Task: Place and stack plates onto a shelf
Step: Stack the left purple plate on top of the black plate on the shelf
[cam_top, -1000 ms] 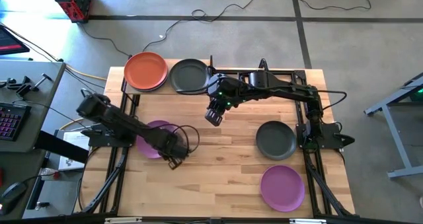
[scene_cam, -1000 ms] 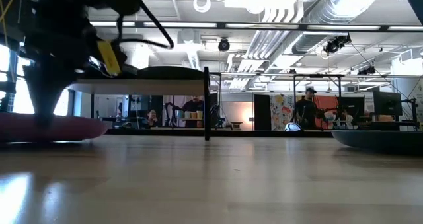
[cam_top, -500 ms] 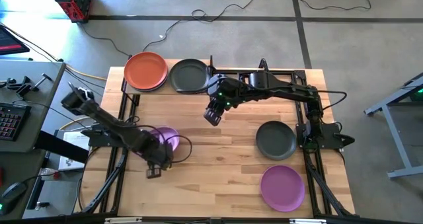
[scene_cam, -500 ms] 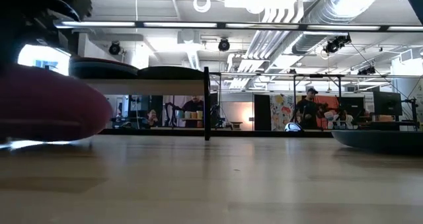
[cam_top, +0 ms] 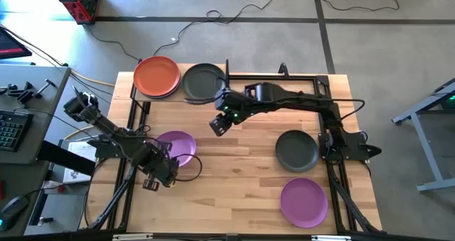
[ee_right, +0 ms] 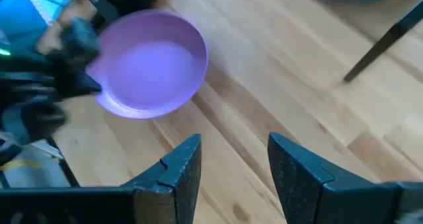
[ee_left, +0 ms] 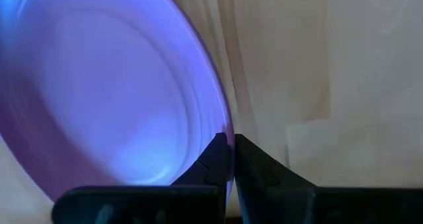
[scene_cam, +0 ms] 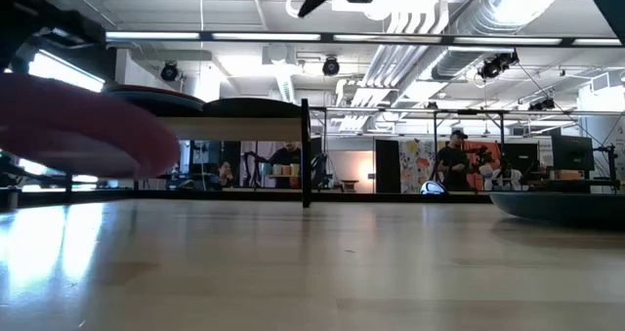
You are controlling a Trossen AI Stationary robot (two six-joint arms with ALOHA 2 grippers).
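Observation:
My left gripper (cam_top: 156,173) is shut on a purple plate (cam_top: 178,147), which hangs above the table's near left part; in the low view this plate (scene_cam: 83,136) floats blurred over the tabletop. My right gripper (cam_top: 218,124) hovers open over the table's middle, and its fingers (ee_right: 178,168) are wide apart with nothing between them. On the shelf (scene_cam: 244,127) at the far left rest an orange plate (cam_top: 156,76) and a dark grey plate (cam_top: 202,81). Another dark grey plate (cam_top: 296,150) and a second purple plate (cam_top: 304,202) lie on the table at the right. My left gripper pinches the purple plate's rim (ee_left: 227,126) between its two fingers, one over the plate's inside and one outside it. The fingers come from above, pointing down, at the plate's near-left edge. The plate is lifted clear of the table and reaches out sideways from the fingers.
Thin black shelf posts (cam_top: 226,67) stand at the far edge beside the right arm. Black frame rails (cam_top: 131,120) run along the table's left and right sides. Bare wood lies across the table's near middle (cam_top: 227,191).
My left gripper has gone up and toward the table's near-left corner, rolling its wrist, and has carried the purple plate with it. The plate lay on the table and now hangs clear. My right gripper has opened wider, rolled, and sunk a little.

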